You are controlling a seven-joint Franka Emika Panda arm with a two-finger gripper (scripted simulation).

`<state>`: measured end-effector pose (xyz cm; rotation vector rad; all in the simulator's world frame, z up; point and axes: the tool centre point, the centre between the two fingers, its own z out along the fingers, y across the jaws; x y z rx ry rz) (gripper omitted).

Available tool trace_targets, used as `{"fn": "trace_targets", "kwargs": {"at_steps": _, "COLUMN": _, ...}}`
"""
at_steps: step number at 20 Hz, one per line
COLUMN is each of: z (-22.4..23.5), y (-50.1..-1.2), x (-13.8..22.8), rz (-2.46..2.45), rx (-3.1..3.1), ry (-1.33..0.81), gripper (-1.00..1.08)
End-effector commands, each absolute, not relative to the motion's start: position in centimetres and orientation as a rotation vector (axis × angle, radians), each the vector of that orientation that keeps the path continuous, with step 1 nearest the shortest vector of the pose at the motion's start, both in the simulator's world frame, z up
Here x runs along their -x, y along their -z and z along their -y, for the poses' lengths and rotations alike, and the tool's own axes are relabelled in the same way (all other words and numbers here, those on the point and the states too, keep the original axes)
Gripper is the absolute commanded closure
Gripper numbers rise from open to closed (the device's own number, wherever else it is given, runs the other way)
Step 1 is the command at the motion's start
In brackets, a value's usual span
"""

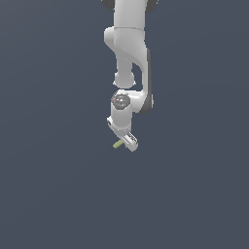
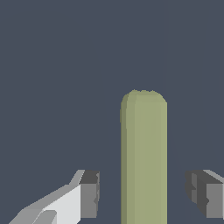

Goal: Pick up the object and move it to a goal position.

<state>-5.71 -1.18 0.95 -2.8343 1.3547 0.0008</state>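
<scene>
Olive-green and plain, the rod (image 2: 144, 157) fills the lower middle of the wrist view. It stands as a straight bar with a rounded end, and its lower part is cut off by the frame edge. One gripper finger (image 2: 89, 194) shows at the lower left and the other at the lower right. The gripper (image 2: 144, 194) has its fingers spread, with a clear gap on each side of the rod, so they do not touch it. Behind them is only a flat dark grey-blue counter (image 2: 57, 65).

From the exterior view, the white arm (image 1: 129, 53) comes down from the upper middle of the frame and bends at the wrist, with the gripper (image 1: 127, 141) tilted near the centre. Only a small olive tip of the rod (image 1: 116, 144) shows, just beside the gripper on its left in the frame. The fingers themselves are too small here to make out.
</scene>
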Motion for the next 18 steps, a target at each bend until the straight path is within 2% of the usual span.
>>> {"fn": "trace_targets", "kwargs": {"at_steps": 1, "z": 1.2, "y": -0.8, "x": 5.7, "rz": -1.355, "rx": 2.834, "ry": 0.000, "gripper": 1.08}}
{"fn": "trace_targets", "kwargs": {"at_steps": 12, "z": 1.5, "y": -1.1, "x": 5.7, "rz": -1.361, "rx": 2.832, "ry": 0.001, "gripper": 1.08}}
{"fn": "trace_targets", "kwargs": {"at_steps": 18, "z": 2.3, "y": -2.8, "x": 5.4, "rz": -1.361, "rx": 2.832, "ry": 0.001, "gripper": 1.08}}
